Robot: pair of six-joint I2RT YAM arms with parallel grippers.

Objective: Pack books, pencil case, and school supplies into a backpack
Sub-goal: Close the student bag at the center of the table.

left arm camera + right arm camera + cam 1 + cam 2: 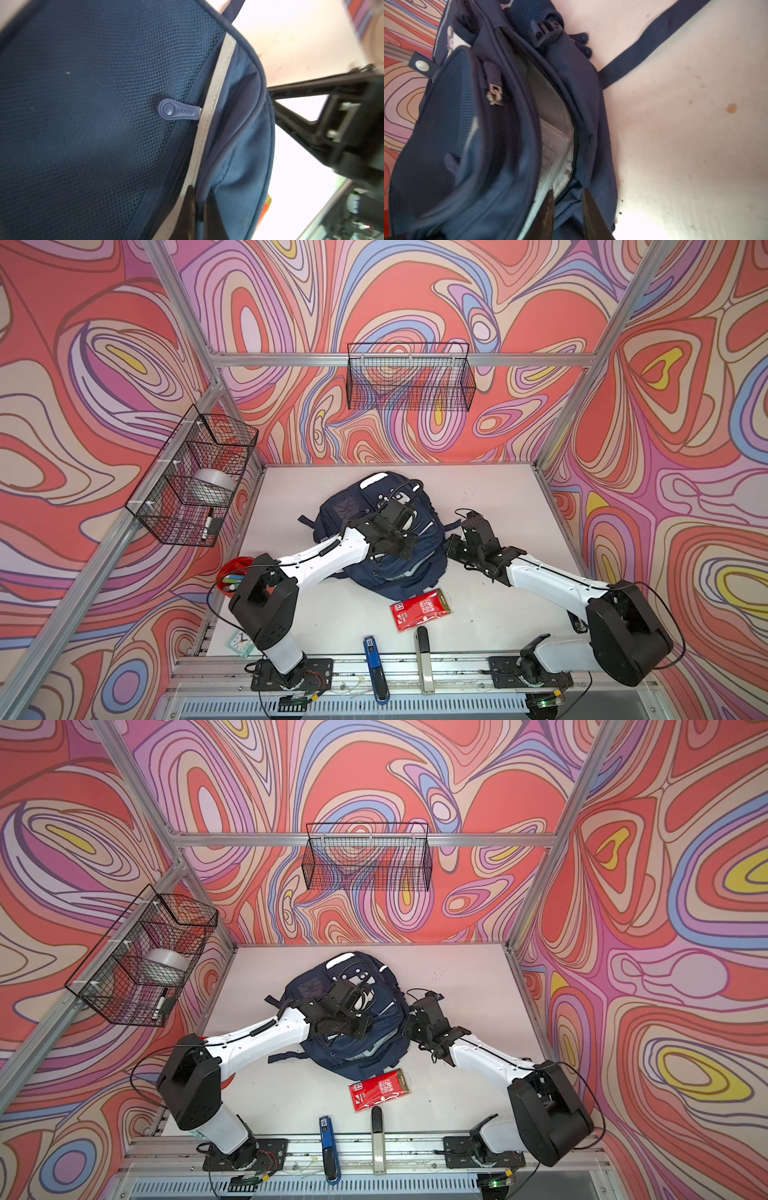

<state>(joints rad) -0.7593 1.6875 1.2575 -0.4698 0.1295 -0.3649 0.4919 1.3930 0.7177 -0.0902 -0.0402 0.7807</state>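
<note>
Backpack (347,510) lying mid-table, mouth gaping | left gripper (200,207) clamping its rim seam, propping flap | right gripper (566,207) part-spread astride lower lip, grip unclear | calculator (553,143) sitting inside | red packet (419,609) lying just beside; advise keeping flap taut, sliding packet in flat.

You had a robot lab cell here: 2 arms (316,558) bolted to a rail (415,668), an aluminium frame (291,359), swirl-printed backdrop walls (415,294), hung wire baskets (409,381), a white tabletop (498,497).
</note>
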